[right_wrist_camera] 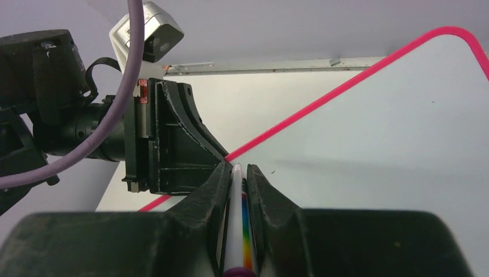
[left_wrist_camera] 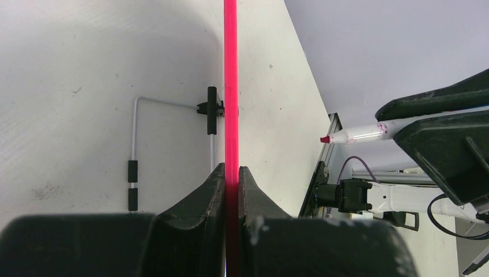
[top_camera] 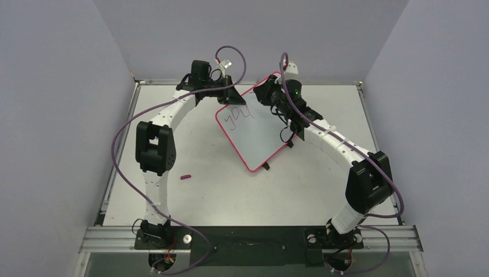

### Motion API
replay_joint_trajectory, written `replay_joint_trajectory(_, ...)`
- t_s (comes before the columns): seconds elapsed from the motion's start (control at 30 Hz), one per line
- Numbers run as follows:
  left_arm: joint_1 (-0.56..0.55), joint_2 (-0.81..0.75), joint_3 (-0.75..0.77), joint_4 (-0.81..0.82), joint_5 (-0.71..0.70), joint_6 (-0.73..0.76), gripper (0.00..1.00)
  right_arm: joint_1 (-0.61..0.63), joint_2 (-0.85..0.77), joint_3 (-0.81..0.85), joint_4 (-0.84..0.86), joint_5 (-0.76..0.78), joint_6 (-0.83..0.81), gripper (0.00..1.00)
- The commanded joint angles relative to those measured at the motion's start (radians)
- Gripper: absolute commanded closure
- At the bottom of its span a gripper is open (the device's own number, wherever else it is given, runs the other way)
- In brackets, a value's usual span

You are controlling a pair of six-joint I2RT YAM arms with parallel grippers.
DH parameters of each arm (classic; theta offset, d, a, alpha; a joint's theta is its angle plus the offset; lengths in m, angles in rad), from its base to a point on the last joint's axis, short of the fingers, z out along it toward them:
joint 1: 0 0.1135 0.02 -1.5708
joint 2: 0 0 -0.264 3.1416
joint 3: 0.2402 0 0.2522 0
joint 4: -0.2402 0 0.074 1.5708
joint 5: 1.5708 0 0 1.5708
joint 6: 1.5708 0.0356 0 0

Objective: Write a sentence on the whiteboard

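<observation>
Closest to the arms' bases, a small purple piece (top_camera: 185,176), shaped like a pen cap, lies alone on the flat white table (top_camera: 230,196). The table looks dull and a bit scuffed.

Farther back, near the middle of the table, is the whiteboard (top_camera: 254,135). It is a smooth white rectangle with a thin bright pink rim and round corners, and it is turned at a slant. In the left wrist view, a bent metal wire stand (left_wrist_camera: 134,133) with black grips shows next to the rim.

A few thin purple letters (top_camera: 237,113) sit near the board's far left corner and look like "you".

The left gripper (left_wrist_camera: 230,172) is pinched tight on the pink rim at that corner. The right gripper (right_wrist_camera: 236,171) is squeezed around a marker pen (right_wrist_camera: 239,219), a round white stick with a rainbow stripe. The pen's reddish tip (left_wrist_camera: 326,139) is not touching the board's face.
</observation>
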Motion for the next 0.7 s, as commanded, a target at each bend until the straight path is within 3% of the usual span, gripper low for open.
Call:
replay_joint_trajectory(0.0,-0.005,-0.114,0.025,0.091,0.11,-0.043,1.0,-0.006,0.041,0.067,0.028,-0.005,0.012,1.0)
replay_joint_trajectory(0.67,-0.005,-0.115,0.023,0.096,0.114,-0.046,1.0,-0.013,0.127,0.094,0.033,-0.014,0.028,1.0)
